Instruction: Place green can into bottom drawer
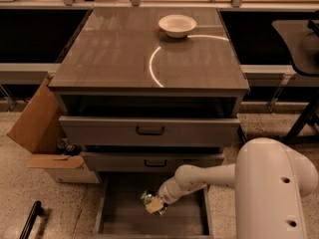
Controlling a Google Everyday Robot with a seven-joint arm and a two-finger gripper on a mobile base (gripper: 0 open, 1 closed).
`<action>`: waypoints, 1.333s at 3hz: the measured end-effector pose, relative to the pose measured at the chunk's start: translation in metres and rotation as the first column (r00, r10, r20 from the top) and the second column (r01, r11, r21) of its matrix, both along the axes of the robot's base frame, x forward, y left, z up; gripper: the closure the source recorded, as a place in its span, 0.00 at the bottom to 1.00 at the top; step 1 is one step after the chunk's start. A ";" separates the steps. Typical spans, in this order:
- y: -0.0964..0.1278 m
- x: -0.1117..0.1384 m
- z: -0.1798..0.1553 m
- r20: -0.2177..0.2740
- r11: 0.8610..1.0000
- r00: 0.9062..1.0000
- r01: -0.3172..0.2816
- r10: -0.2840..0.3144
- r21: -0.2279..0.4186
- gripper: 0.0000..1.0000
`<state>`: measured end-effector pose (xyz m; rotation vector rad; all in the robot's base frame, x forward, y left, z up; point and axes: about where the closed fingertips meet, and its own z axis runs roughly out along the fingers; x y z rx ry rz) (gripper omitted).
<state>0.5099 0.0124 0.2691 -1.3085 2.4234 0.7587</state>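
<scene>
Gripper (155,205): low inside the open bottom drawer (184,218), at the end of the white arm (209,176) reaching in from the right; clenched around the green can (146,198).
Green can: in the gripper's grasp, tilted, over the left-centre of the drawer floor; whether it touches the floor cannot be told.
Bottom drawer: lowest of 3, pulled out, plain grey floor showing around the can.
Upper drawers (149,131): 2, each with a black handle, stacked above the bottom drawer.
White bowl (177,25): on the cabinet top (114,49), toward its back right.
Cardboard box (35,118): on the floor, just left of the cabinet, flaps open.
</scene>
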 end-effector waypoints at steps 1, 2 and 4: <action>0.006 -0.002 -0.010 -0.022 1.000 1.000 0.002 -0.002 0.016 0.81; 0.014 -0.005 -0.016 -0.038 0.999 0.999 -0.008 0.009 0.032 0.58; 0.017 -0.006 -0.019 -0.052 0.999 0.999 -0.014 0.016 0.038 0.11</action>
